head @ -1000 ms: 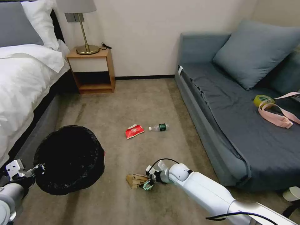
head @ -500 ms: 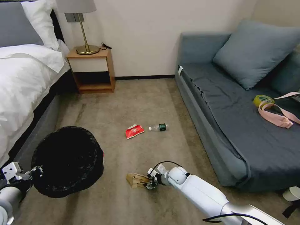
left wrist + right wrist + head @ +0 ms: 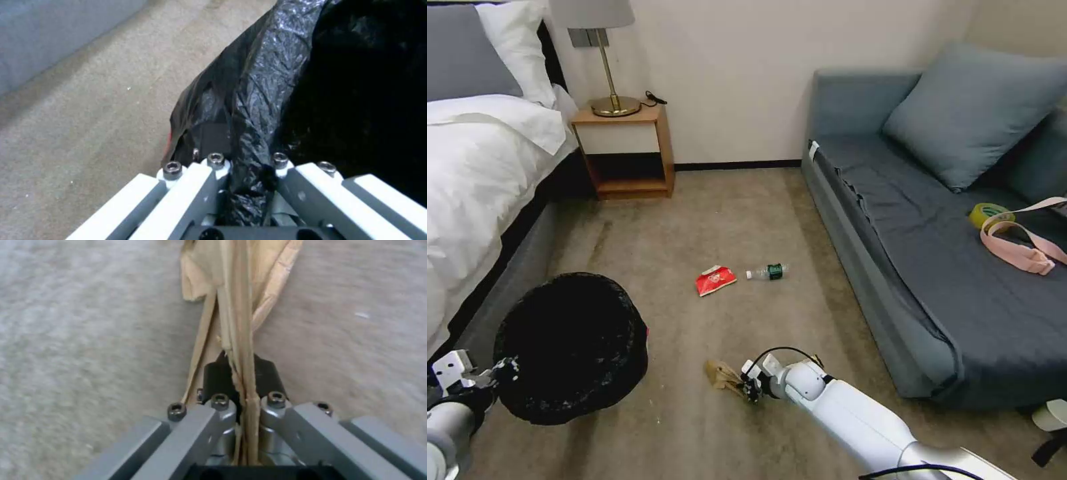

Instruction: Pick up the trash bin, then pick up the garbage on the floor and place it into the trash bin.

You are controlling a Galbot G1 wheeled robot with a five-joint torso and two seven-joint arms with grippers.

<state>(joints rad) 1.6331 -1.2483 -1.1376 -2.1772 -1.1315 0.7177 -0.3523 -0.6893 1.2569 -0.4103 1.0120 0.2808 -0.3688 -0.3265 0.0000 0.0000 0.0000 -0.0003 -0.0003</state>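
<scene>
**Brown paper pinched, bin held ready to its left**

The right gripper [image 3: 746, 389] is low over the carpet, jaws clamped on one end of the crumpled brown paper [image 3: 721, 375]. In the right wrist view the folded paper [image 3: 240, 300] runs straight out from between the dark pads, pinched thin, with most of it hanging free beyond the tips. The left gripper [image 3: 502, 371] is closed on the rim of the trash bin [image 3: 570, 347]; the left wrist view shows its jaws squeezing a fold of the black liner [image 3: 249, 110] along with the rim. The bin sits to the robot's left, beside the bed [image 3: 474, 173], its mouth facing up and tilted slightly toward the camera.

The step in hand looks like carrying the paper over to the bin. The grip is on a narrow edge of loose paper, so a slow lift is wise; a jerk could tear the sheet or let it slide out. The paper should rise clear of the carpet and above the rim before it crosses, since the trailing end could snag on the liner. It is best released well over the middle of the opening, not at the edge, because light paper drifts. The left arm should keep the bin steady and its mouth up.

Farther off on the floor, well apart from both grippers, lie the red-and-white snack packet [image 3: 715, 280] and, just beside it, the small clear bottle [image 3: 767, 272].
</scene>
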